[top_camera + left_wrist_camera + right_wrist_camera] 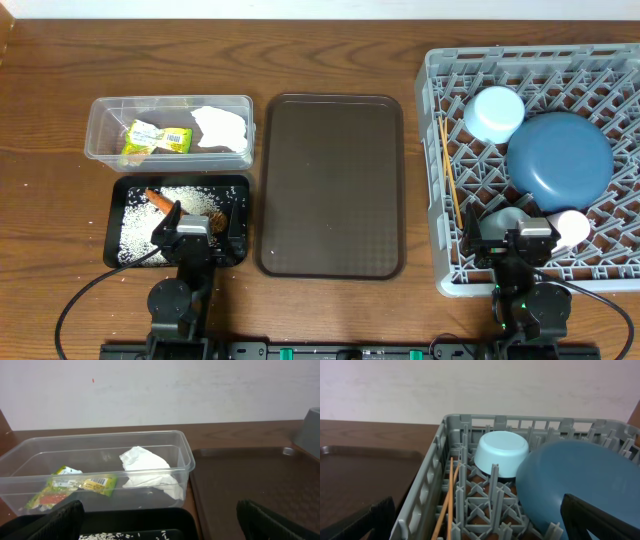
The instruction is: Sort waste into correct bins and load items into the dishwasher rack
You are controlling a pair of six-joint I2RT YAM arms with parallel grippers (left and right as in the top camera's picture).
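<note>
Where serving tray (332, 185) sits central, tub (170, 100) left, rack (437, 190) far right.

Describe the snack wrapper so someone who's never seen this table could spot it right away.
Left of the brown serving tray sits a clear plastic tub. Inside, at its left end, lies the yellow-green snack wrapper, printed and colourful, unlike the white crumpled napkin beside it.

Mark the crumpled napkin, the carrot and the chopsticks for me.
crumpled white napkin (222, 127), overhead view, middle of the wad in the clear tub (170, 98).
orange carrot (158, 200), overhead view, middle of its length, on the black tray (111, 225).
wooden chopsticks (450, 172), overhead view, midway along the pair, at the rack (430, 130)'s left side.
</note>
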